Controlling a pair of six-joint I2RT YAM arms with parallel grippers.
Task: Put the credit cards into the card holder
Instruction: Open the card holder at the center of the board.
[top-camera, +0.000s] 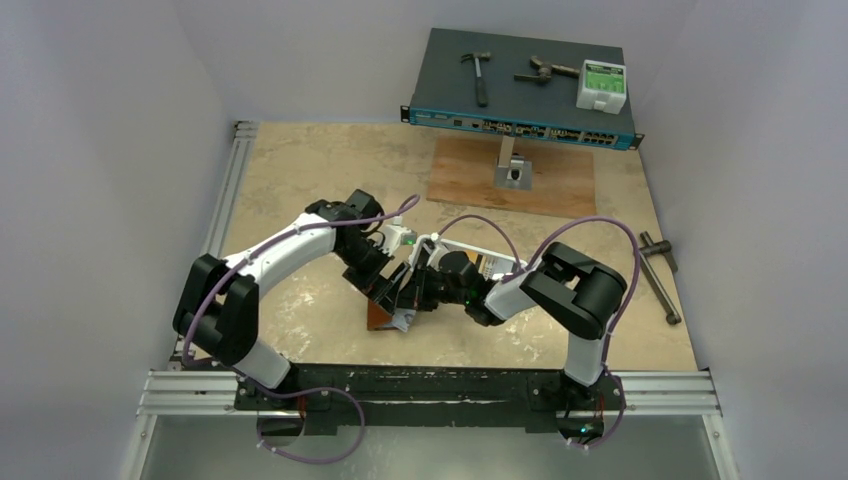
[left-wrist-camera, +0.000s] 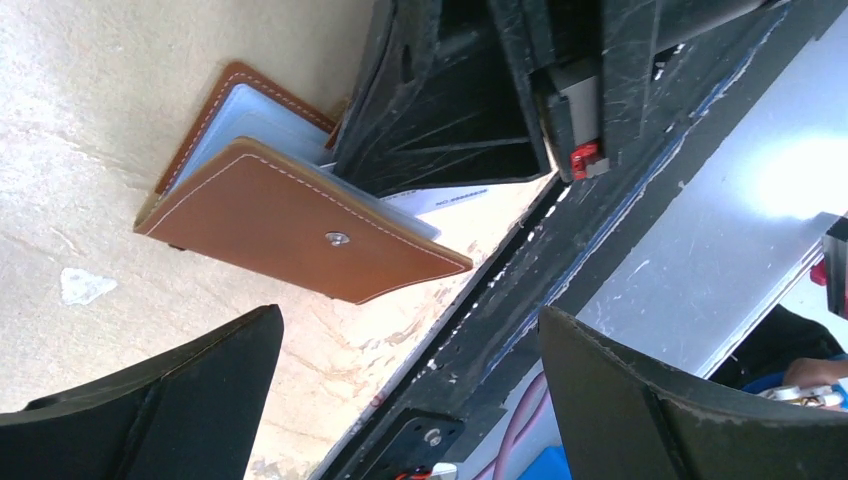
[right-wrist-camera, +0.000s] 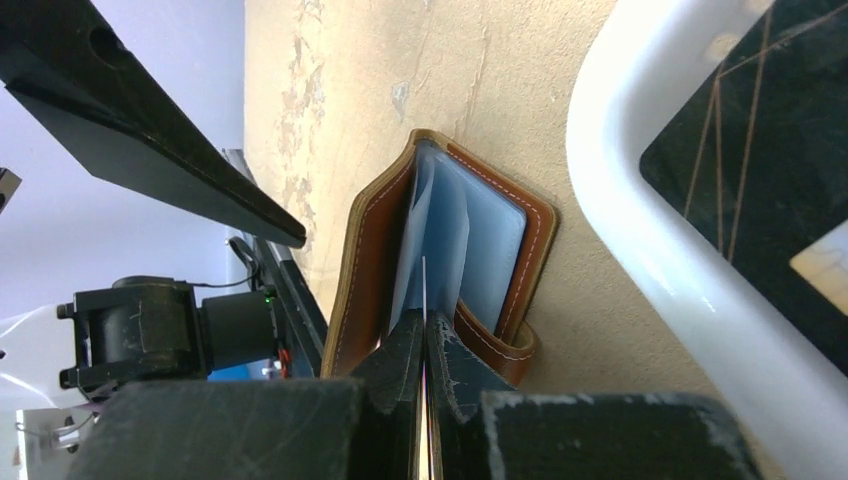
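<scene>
Right gripper (right-wrist-camera: 424, 335) pinched tight on the near edge of a thin pale credit card (right-wrist-camera: 424, 285), seen edge-on, far end among the bluish inner sleeves of the card holder (right-wrist-camera: 365, 250). Holder half open on the table (right-wrist-camera: 400, 60), fold at the far end, brown cover raised on the left, snap tab curled just beside one finger. Little room to the right: rim of a white tray (right-wrist-camera: 640, 220) close beside the holder's lower flap, a black card (right-wrist-camera: 760, 120) inside, cut off by the frame. Left gripper (left-wrist-camera: 408, 330) spread fully, holding nothing, studded cover just beyond its fingertips, untouched. Black base rail (left-wrist-camera: 500, 320) close along the near side. Depth of the card in the sleeves hidden by the cover; from above, holder largely masked by both grippers
</scene>
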